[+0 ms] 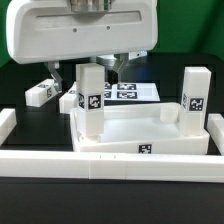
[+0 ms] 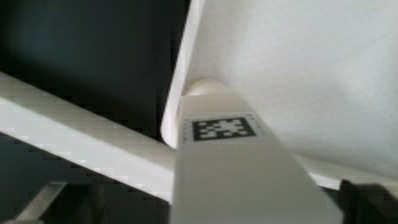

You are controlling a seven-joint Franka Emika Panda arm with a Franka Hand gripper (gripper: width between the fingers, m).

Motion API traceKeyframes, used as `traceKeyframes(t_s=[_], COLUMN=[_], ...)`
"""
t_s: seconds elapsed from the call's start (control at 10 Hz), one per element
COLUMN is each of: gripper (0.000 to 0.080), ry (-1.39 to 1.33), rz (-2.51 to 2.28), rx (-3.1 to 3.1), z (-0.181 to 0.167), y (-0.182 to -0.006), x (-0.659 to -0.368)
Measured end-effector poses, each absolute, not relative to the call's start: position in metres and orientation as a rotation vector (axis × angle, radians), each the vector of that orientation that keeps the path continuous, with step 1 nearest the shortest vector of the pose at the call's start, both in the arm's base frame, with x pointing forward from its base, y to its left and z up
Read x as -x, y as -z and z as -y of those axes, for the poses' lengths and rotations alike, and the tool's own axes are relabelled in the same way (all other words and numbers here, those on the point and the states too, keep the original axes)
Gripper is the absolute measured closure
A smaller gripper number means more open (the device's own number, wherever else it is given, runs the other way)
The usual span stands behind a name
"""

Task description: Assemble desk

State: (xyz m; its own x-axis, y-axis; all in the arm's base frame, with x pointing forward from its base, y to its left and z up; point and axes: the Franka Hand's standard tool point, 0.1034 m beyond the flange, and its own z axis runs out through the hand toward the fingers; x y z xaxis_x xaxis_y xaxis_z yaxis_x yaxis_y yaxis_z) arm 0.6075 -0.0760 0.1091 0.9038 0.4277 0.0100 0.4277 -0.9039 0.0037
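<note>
No legible text, only patterned tags (image 2: 221, 127)

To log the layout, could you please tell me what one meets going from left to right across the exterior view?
Leg lying flat → left upright leg → marker board → right upright leg.

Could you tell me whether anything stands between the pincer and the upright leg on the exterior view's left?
Nothing visible does. The open pincer hangs close by that leg, and the wrist view shows a tagged leg directly ahead with nothing in front of it.
</note>
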Motion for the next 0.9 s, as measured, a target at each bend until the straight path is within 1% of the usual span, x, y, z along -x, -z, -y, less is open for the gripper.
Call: traceKeyframes(t_s=[0.1, 0.2, 0.3, 0.4, 0.5, 0.7, 0.9], gripper=[0.0151, 0.0244, 0.038, 0.038, 0.0511, 0.0511, 0.0511], ry=[-0.016, -0.015, -0.014, -0.014, -0.014, -0.014, -0.013], rz=[-0.686, -0.683, -0.683, -0.683, -0.678, -0.633, -0.405], rx=[-3.065, -3.065, -3.065, -3.065, -3.067, -3.077, -3.118], z=[0.0773, 0.0774, 0.0775, 0.0775, 0.0774, 0.0773, 0.077], y=[-0.1091, -0.1089, -0.1086, -0.1084, -0.1083, -0.1082, -0.108], x=[-0.6072, -0.6071, -0.607, -0.607, -0.6069, -0.6069, -0.6068])
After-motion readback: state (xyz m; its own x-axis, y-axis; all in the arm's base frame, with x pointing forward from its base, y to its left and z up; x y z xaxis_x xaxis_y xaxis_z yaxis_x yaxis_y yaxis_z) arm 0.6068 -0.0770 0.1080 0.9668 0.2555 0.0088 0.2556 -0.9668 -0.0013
